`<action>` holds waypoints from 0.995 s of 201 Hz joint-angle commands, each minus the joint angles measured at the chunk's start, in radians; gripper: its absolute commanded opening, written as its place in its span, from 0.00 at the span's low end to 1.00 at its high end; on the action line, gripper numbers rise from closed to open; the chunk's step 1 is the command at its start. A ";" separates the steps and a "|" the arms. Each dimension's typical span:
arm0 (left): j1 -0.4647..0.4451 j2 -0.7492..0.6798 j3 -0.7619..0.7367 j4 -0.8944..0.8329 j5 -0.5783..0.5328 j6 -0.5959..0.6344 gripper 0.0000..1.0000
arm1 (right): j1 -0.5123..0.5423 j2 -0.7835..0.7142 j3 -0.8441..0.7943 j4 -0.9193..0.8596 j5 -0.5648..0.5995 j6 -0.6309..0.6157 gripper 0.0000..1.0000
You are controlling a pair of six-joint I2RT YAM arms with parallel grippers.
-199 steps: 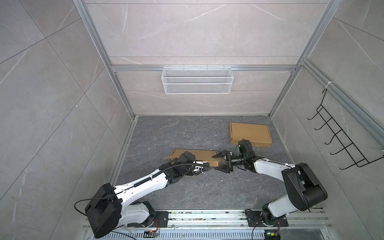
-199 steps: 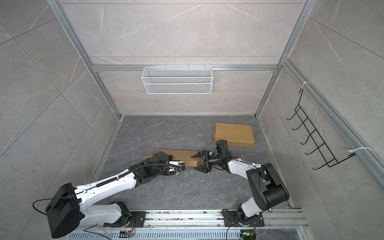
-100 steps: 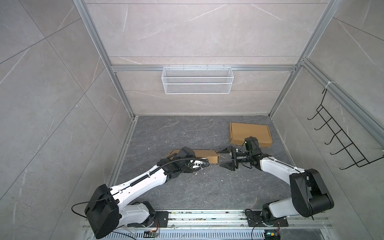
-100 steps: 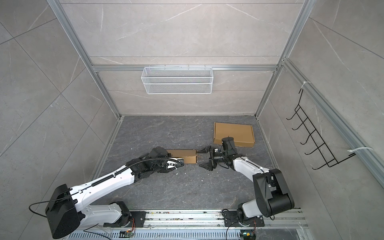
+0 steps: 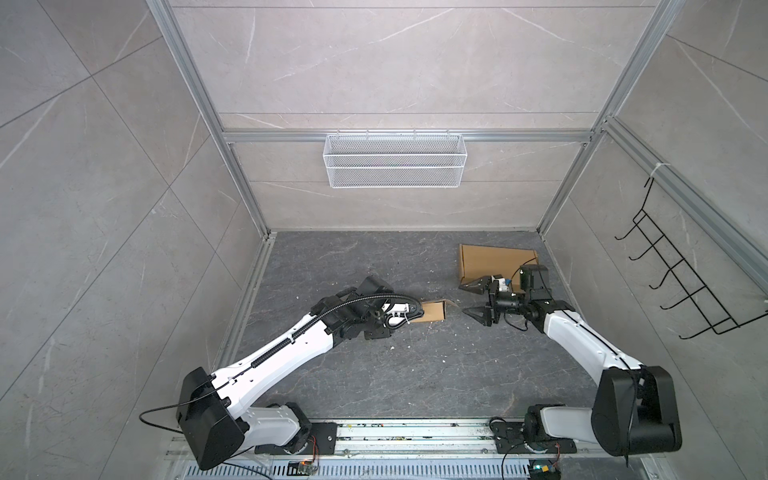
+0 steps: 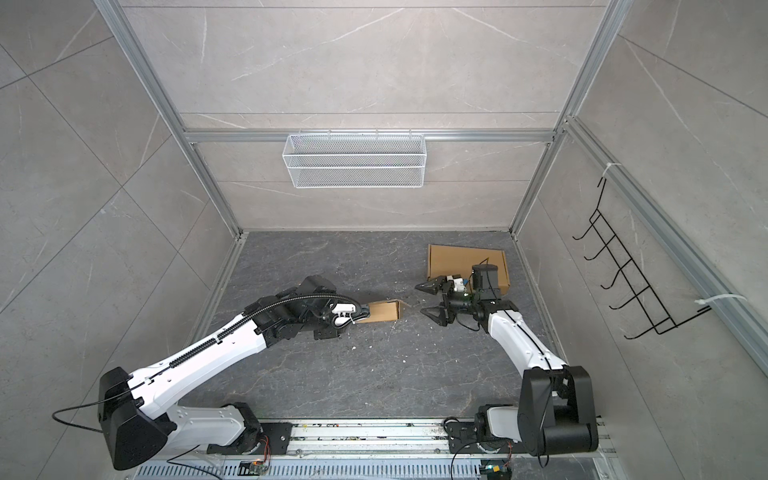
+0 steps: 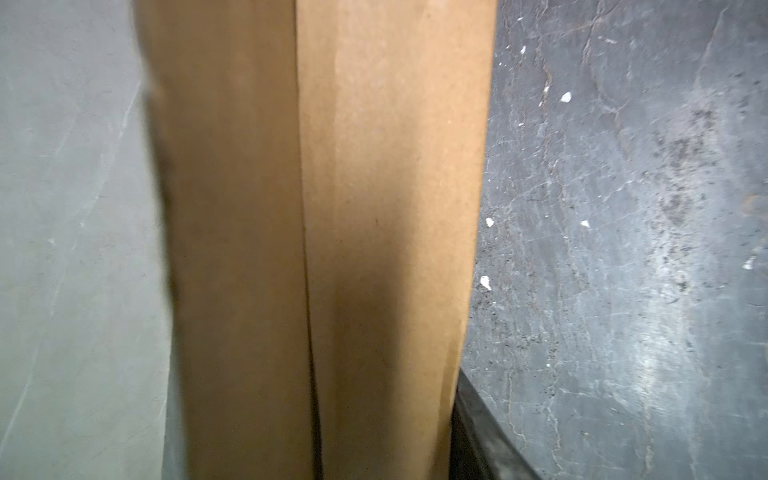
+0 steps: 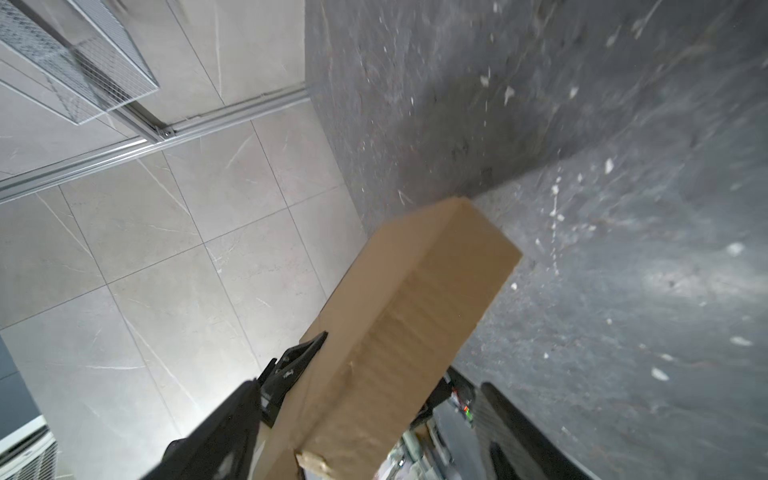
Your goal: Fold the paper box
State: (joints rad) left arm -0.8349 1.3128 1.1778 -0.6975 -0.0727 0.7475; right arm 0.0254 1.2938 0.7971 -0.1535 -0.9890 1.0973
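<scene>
While left end effector point(image 5: 417, 318) pinches plain paper box point(image 5: 435, 318), right end effector point(image 5: 463, 299) spread.

A creased brown paper box point(image 7: 332, 208) stands between pale wall point(image 7: 75, 249) and speckled floor point(image 7: 623, 249).

The box point(image 5: 432, 318) is plain kraft brown, as is the flat cardboard point(image 5: 490, 259). The floor point(image 5: 374, 374) is dark grey, marbled with pale veins and white flecks. The walls point(image 5: 395, 62) are light grey tiles with thin white veins. The basket point(image 5: 394, 160) is white mesh, the rack point(image 5: 683, 261) black wire, the arms point(image 5: 286, 357) white with black joints.
</scene>
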 commanded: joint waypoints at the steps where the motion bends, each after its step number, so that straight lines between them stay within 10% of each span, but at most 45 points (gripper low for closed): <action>1: 0.013 0.054 0.078 -0.151 0.111 -0.073 0.45 | -0.008 -0.097 -0.050 0.014 0.099 -0.186 0.82; 95: 0.078 0.204 0.189 -0.301 0.244 -0.082 0.43 | 0.095 -0.359 -0.278 0.190 0.127 -0.476 0.82; 200: 0.080 0.273 0.223 -0.315 0.250 -0.077 0.40 | 0.275 -0.149 -0.196 0.236 0.201 -0.485 0.74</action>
State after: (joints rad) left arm -0.7567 1.5593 1.3788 -0.9836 0.1379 0.6727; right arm 0.2775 1.1202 0.5552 0.0189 -0.8169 0.5919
